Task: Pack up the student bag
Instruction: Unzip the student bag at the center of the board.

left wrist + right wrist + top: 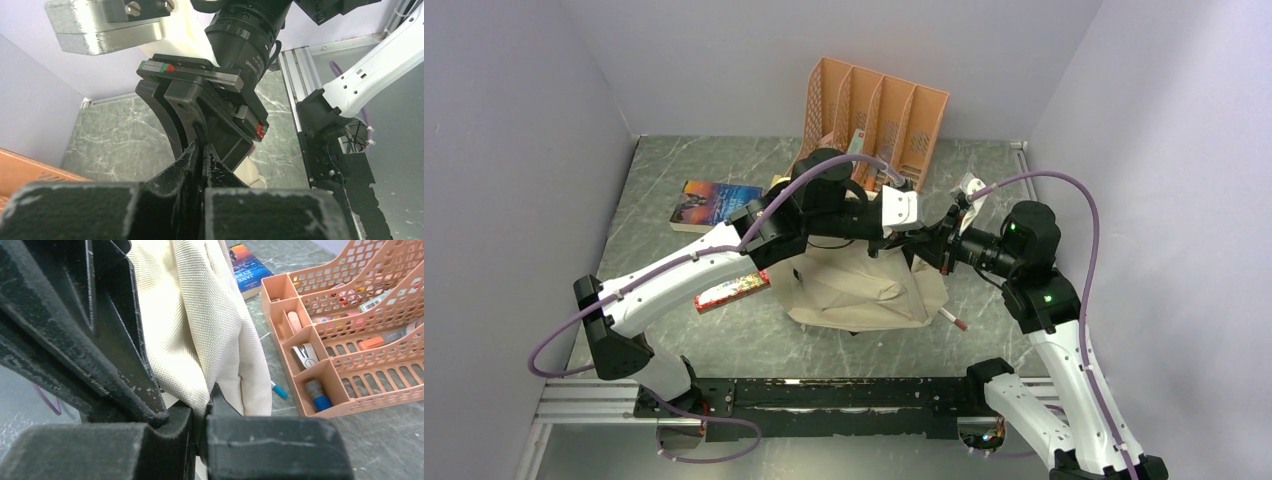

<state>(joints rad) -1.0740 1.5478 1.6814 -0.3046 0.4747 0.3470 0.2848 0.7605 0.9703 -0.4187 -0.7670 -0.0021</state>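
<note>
One orange organizer [876, 112] stands behind the student bag [864, 292].

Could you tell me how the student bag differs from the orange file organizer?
The student bag is soft cream fabric; the orange file organizer is rigid plastic mesh. The bag lies slumped; the organizer stands upright. The right hand pinches the bag; the organizer holds stationery. Both rest on the table.
</note>
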